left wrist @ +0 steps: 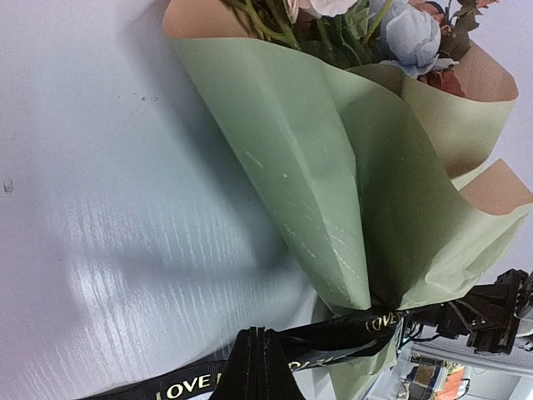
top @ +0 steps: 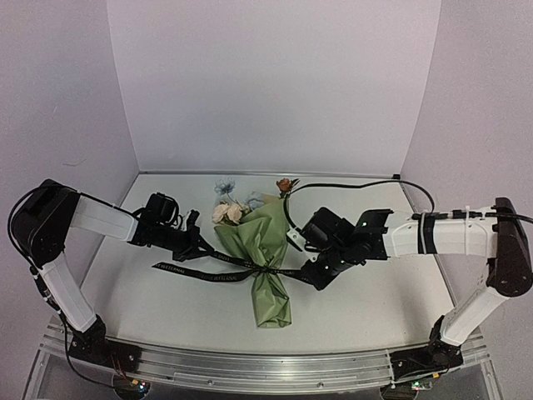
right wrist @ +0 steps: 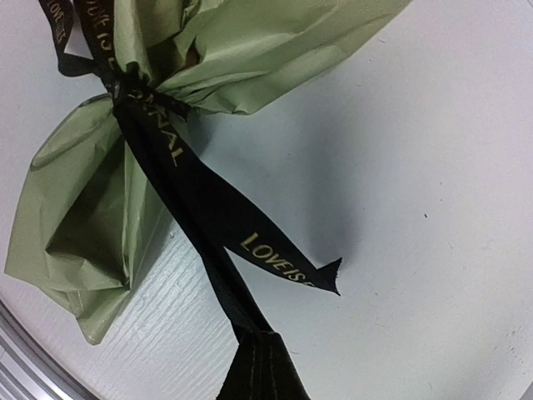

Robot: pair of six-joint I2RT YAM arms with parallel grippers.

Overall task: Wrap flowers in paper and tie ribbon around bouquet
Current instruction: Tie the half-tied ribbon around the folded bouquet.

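The bouquet (top: 265,250) lies mid-table as a cone of olive-green paper (left wrist: 333,167) with a tan inner side. Cream, blue and rust flowers (top: 226,212) poke out of its far, wide end. The black ribbon (top: 218,268) with gold lettering circles the cone's narrow waist and is knotted there (right wrist: 117,79). My left gripper (left wrist: 258,333) is shut on the ribbon strand left of the cone. On the right side, my right gripper (right wrist: 258,337) is shut on another taut strand (right wrist: 191,208). A loose ribbon end (right wrist: 291,267) lies beside it.
A black cable (top: 358,185) loops across the back right of the table. An aluminium rail (top: 250,371) runs along the near edge, and white walls close in the back and sides. A ribbon tail (top: 171,267) trails left on the tabletop.
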